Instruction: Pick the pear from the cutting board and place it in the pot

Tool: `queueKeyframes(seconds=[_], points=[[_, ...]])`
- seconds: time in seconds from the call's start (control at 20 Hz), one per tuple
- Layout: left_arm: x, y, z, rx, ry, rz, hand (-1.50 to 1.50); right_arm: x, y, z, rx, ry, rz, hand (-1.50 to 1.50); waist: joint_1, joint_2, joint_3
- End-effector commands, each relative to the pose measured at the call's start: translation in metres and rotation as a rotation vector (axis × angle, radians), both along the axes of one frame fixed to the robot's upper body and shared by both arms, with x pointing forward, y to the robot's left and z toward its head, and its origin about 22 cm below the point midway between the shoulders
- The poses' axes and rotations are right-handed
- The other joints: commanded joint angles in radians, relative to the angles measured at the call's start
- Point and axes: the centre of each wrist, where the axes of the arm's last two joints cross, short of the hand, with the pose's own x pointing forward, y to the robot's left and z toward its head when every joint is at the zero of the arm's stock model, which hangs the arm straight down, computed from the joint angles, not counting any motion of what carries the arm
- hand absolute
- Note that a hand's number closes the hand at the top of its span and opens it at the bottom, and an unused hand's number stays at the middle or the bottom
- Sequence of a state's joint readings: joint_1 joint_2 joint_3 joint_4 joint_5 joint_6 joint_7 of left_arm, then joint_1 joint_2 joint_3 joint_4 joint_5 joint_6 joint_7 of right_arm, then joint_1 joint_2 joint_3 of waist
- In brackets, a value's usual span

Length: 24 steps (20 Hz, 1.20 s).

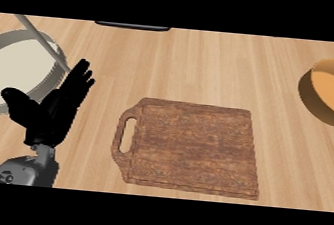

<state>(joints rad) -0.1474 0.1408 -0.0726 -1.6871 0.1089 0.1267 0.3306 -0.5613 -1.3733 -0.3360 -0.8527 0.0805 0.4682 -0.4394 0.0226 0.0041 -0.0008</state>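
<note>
Left hand [48, 114] rests open and empty, fingers straight, beside the pot [3, 70] at the left edge of the counter [204, 62].

We scan the wooden cutting board [196, 147], the pale pot [6, 78] at the left, the orange bowl [333, 94] at the far right, and we find no lettering, number or label to read.

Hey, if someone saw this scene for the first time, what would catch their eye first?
The brown wooden cutting board in the middle of the counter stands out most, and no pear shows on it. To its left, the black left hand rests open, fingers up, beside the grey pot at the left edge. An orange bowl sits at the right edge.
</note>
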Motion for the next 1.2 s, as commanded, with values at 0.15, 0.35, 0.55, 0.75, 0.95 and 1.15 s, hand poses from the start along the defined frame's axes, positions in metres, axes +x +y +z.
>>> queueKeyframes(seconds=[0.15,0.35,0.55,0.75,0.95,1.15], points=[[-0.005,0.01,0.006,-0.003,0.0,-0.007,0.0,0.037,0.032,0.006,0.04,0.049,-0.04,1.5,0.014,0.002,0.0],[-0.006,-0.007,-0.004,0.008,-0.016,-0.011,0.0,0.071,0.051,-0.016,0.002,0.087,-0.048,1.5,0.02,0.005,0.0],[-0.005,-0.008,-0.008,0.012,0.012,-0.012,0.0,0.097,0.062,-0.038,0.032,0.137,-0.038,1.5,0.008,0.002,0.0],[0.006,-0.003,0.017,-0.008,0.002,-0.034,0.0,0.118,0.078,-0.05,-0.093,0.179,0.0,1.5,0.02,0.005,0.001],[0.003,-0.005,0.003,-0.007,-0.004,-0.012,0.0,0.134,0.071,-0.098,0.152,0.353,-0.027,-1.5,0.015,0.006,0.001],[0.002,-0.006,-0.016,-0.004,0.01,-0.004,0.0,0.139,0.068,-0.104,0.25,0.455,0.003,-1.5,0.0,0.004,0.0]])
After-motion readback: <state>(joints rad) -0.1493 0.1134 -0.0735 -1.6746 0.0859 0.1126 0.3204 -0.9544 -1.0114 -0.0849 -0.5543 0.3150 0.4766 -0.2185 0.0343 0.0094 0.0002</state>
